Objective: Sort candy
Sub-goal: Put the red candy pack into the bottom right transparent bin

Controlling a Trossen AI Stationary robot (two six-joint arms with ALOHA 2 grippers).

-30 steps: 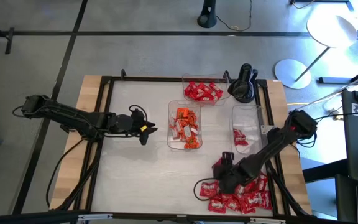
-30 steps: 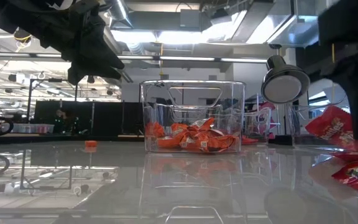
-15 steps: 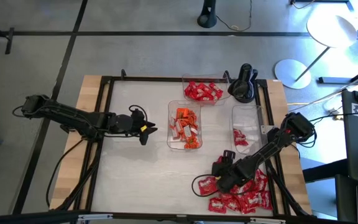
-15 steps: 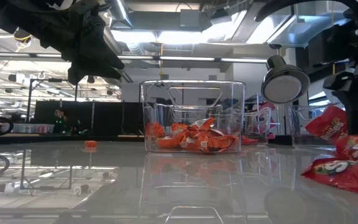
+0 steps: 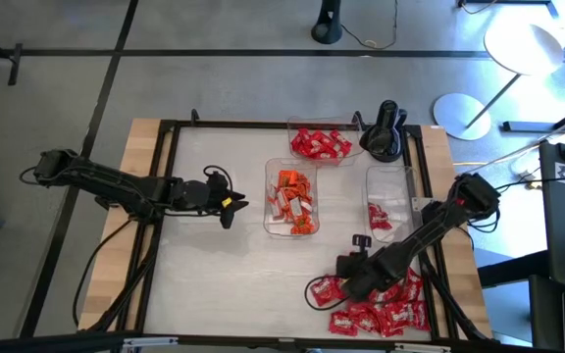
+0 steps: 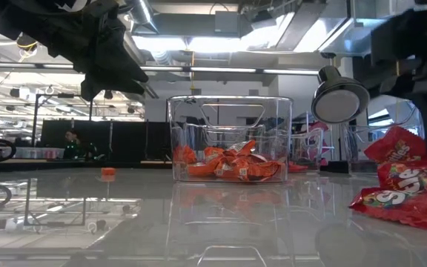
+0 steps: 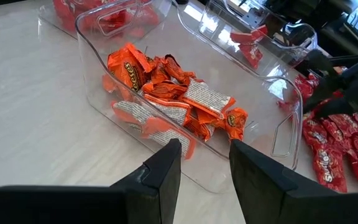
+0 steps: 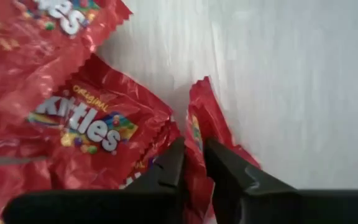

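Right hand [image 8: 193,163] pinches candy [image 8: 205,134] (wrapper mostly hidden)

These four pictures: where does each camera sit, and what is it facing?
High: overhead, facing down; both arms, clear plastic tray of orange candy.
Low: table height, facing across; same tray.
Left wrist: behind left hand, facing that tray.
Right wrist: behind right hand, pinching a red Skittles packet.
Three views share the orange tray.

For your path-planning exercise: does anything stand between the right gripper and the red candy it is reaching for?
Nothing visible does. The right gripper is already down in the loose red candy pile, its fingers pinching a fold of one red packet against the table.
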